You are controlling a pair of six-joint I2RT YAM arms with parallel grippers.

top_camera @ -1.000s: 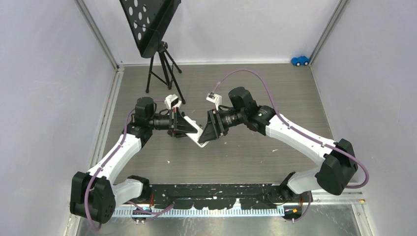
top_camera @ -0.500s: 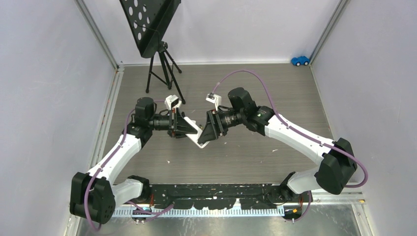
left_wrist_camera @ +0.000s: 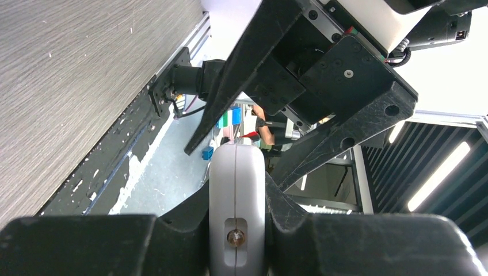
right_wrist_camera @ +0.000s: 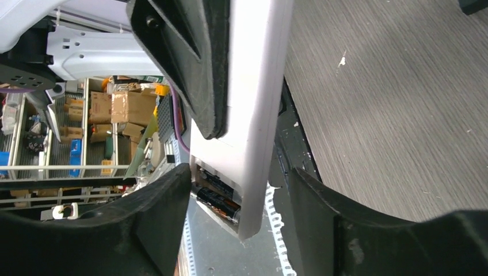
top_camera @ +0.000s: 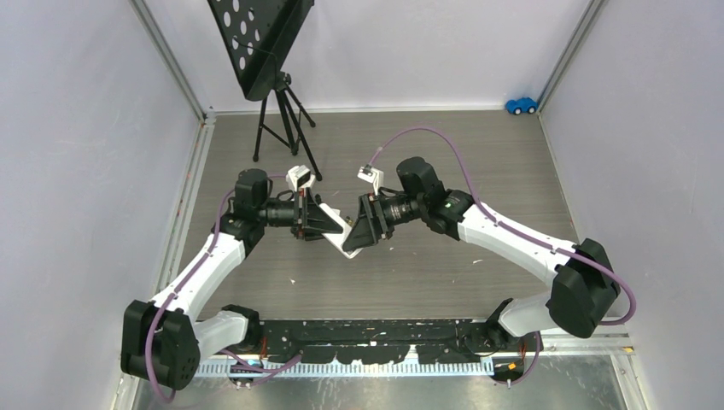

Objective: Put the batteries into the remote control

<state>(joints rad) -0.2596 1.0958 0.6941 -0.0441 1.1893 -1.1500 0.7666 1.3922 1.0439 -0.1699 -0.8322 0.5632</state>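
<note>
A white remote control (top_camera: pixel 345 241) is held in the air between the two arms above the grey table. My left gripper (top_camera: pixel 333 227) is shut on one end of it; the left wrist view shows the remote's end face (left_wrist_camera: pixel 236 190) clamped between both fingers. My right gripper (right_wrist_camera: pixel 239 178) is open around the other end of the remote (right_wrist_camera: pixel 253 115). Its left finger is close to the open battery bay and its right finger stands apart. Two dark batteries (right_wrist_camera: pixel 217 198) with orange marks lie in the bay.
A black music stand on a tripod (top_camera: pixel 282 111) stands at the back left. A small blue toy car (top_camera: pixel 521 105) sits in the far right corner. A black rail (top_camera: pixel 376 333) runs along the near edge. Grey walls close in both sides.
The right arm's wrist and elbow have shifted slightly left, toward the remote. The left arm and the remote have stayed put.
</note>
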